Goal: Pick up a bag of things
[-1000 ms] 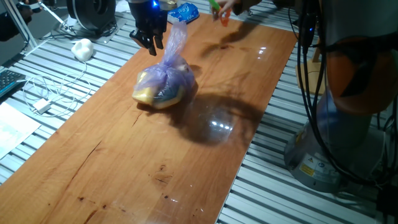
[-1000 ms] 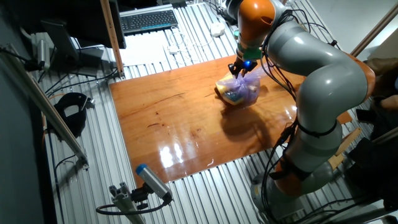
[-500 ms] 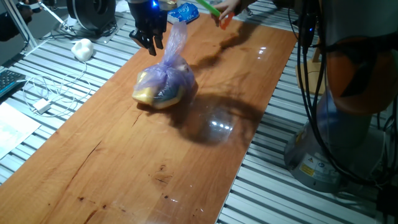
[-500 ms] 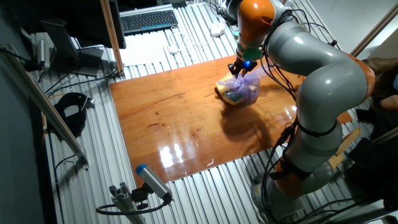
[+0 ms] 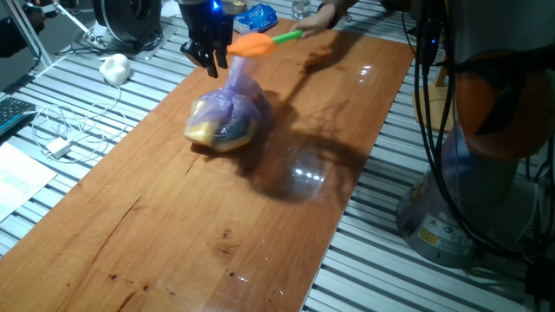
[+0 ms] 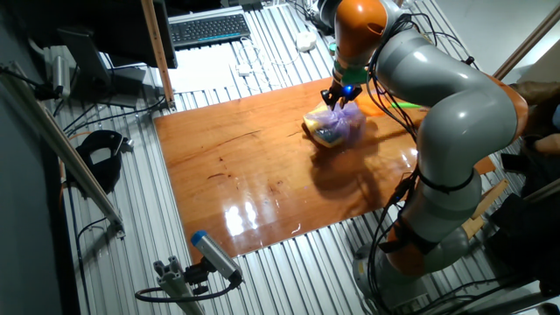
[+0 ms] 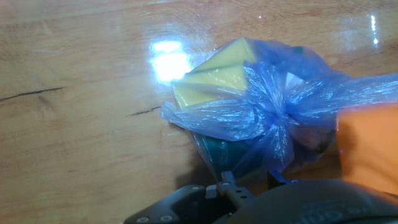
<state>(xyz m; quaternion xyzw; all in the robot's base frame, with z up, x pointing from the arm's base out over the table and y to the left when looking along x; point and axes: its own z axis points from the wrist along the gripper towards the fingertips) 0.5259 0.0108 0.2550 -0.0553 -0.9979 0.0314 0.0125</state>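
Lilac see-through bag on wooden table, knotted, bulging with yellow and teal contents, orange shovel covering its loose top, gripper just beside that top, fingers part open.

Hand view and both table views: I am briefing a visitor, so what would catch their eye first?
The translucent lilac plastic bag, bulging with yellow and teal items, sits on the wooden table under the black two-finger gripper. An orange toy shovel with a green handle is held over the bag's top, beside the gripper.
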